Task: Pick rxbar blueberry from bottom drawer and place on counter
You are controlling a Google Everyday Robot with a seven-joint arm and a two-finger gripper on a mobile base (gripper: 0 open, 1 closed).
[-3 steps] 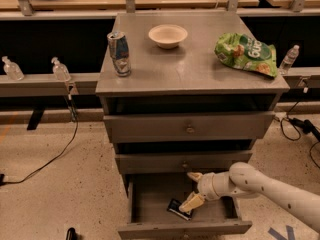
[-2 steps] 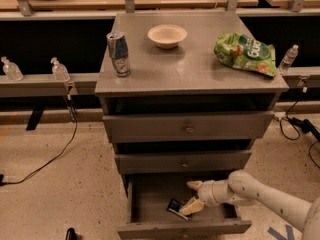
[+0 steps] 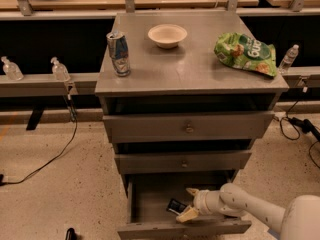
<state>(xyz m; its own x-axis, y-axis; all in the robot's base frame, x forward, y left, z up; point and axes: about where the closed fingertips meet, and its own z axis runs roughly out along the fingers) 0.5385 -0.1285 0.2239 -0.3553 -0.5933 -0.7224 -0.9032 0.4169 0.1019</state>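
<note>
My gripper point(image 3: 187, 203) is down inside the open bottom drawer point(image 3: 150, 199), reaching in from the right, low and close behind the drawer front. Its two fingers are spread apart, one above and one below, and grasp nothing yet. The rxbar blueberry point(image 3: 175, 205) lies on the drawer floor just at my fingertips, near the middle, a small dark piece with a light patch. I cannot tell whether the lower finger touches it.

I judge this to be the grasp step: I have reached the bar but not taken it. The next move calls for easing the fingers a little further over the bar, closing across its narrow side, then lifting straight up and drawing back out under the middle drawer point(image 3: 182, 162), which overhangs the rear of the opening and leaves little headroom.

The bar lies flat. Its long axis seems to run on a slant across the floor, one end toward the back left, the other toward my fingers at the front right; the near end is partly hidden by my finger, so I hold that loosely.

Above, the top drawer point(image 3: 189, 127) is partly open. On the counter point(image 3: 190, 71) stand a can point(image 3: 118, 53) at the left, a bowl point(image 3: 167, 35) at the back and a chip bag point(image 3: 245, 52) at the right; the bare front middle looks the easiest landing place.
</note>
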